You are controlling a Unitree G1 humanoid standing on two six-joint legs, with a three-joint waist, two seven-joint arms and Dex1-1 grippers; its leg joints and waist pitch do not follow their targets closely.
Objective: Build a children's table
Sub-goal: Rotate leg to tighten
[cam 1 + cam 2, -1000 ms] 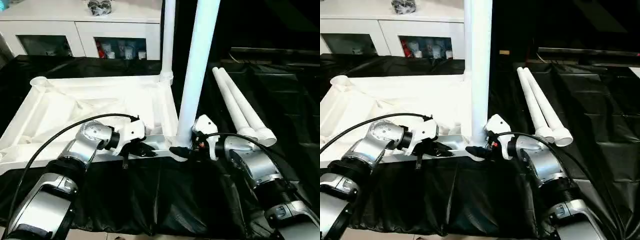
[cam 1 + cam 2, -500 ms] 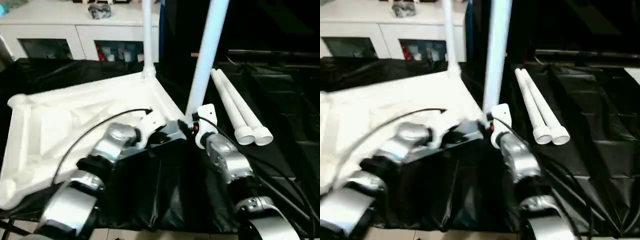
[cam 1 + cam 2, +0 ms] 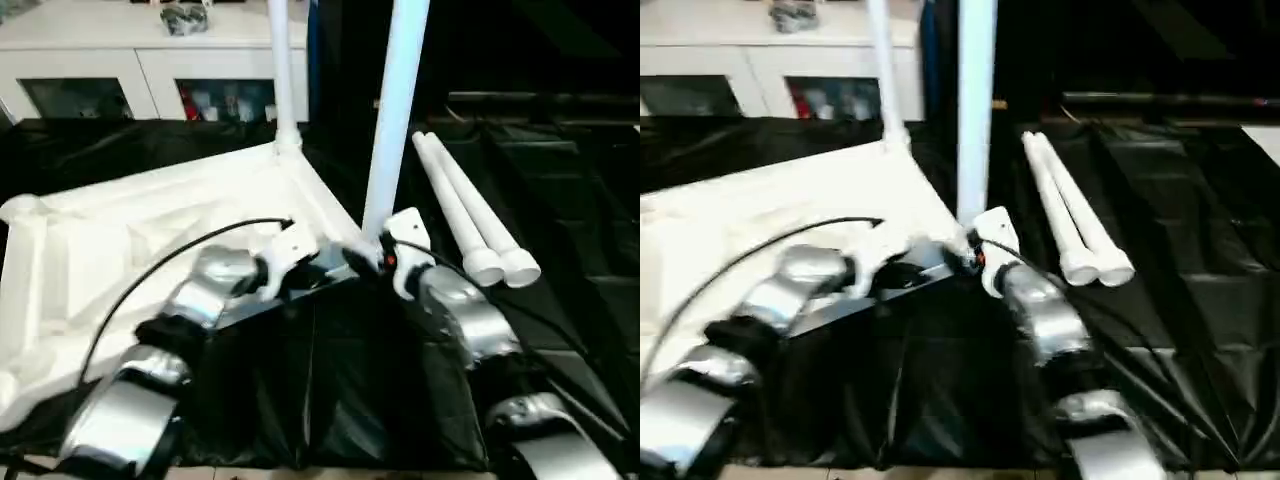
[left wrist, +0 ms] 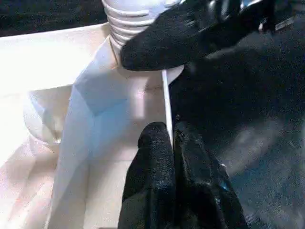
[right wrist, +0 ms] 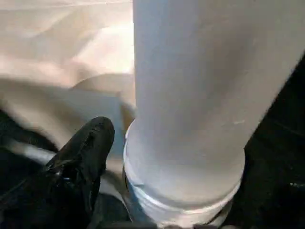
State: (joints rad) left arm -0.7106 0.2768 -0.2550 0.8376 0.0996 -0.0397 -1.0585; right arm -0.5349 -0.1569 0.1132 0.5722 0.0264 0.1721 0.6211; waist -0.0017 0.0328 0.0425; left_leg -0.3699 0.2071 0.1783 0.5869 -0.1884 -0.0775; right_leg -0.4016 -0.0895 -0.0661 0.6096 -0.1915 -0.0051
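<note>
On the black-covered surface, the upturned white tabletop (image 3: 150, 230) is seen lying at the left. Its near rim is pinched by the clenched left gripper (image 4: 171, 143). At the tabletop's near right corner, one upright leg (image 3: 395, 110) is flanked at its base by the right gripper (image 3: 365, 262), whose grasp cannot be told. Right of the tabletop, two loose legs (image 3: 470, 215) lie side by side.
</note>
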